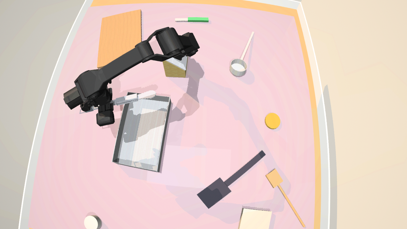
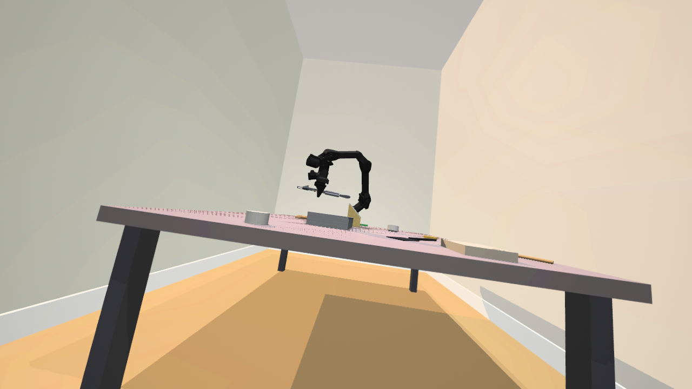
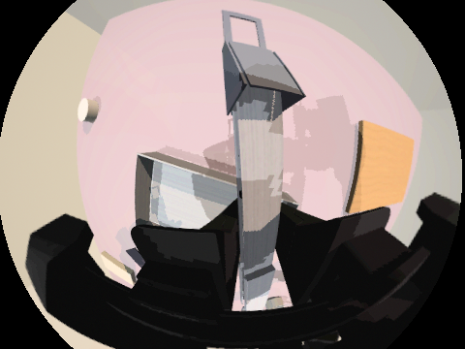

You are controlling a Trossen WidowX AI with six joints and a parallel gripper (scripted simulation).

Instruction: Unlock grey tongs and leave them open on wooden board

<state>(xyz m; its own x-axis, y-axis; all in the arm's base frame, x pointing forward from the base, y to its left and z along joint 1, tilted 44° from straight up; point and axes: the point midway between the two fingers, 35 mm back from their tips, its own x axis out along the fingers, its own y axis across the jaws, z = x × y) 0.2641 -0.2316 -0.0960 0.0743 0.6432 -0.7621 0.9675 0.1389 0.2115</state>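
Note:
My gripper (image 1: 109, 103) (image 2: 319, 190) (image 3: 252, 202) is shut on the grey tongs (image 1: 133, 97) (image 2: 333, 194) (image 3: 259, 155). It holds them in the air, roughly level, over the far left corner of the roasting tin (image 1: 116, 148) (image 2: 328, 220) (image 3: 143, 190). The two arms of the tongs lie close together. In the wrist view the tongs run straight away from the fingers, ending in a wire loop. The wooden board (image 1: 119, 37) (image 3: 384, 165) lies flat at the back left of the table, apart from the tongs.
The arm's base stands on a tan wedge block (image 1: 175, 69). A measuring cup (image 1: 238, 67), a yellow disc (image 1: 272, 120), a dark spatula (image 1: 216, 192), a wooden spatula (image 1: 274, 178), a cream block (image 1: 254, 219), a white cylinder (image 1: 92, 222) and a green-white stick (image 1: 192, 19) lie around.

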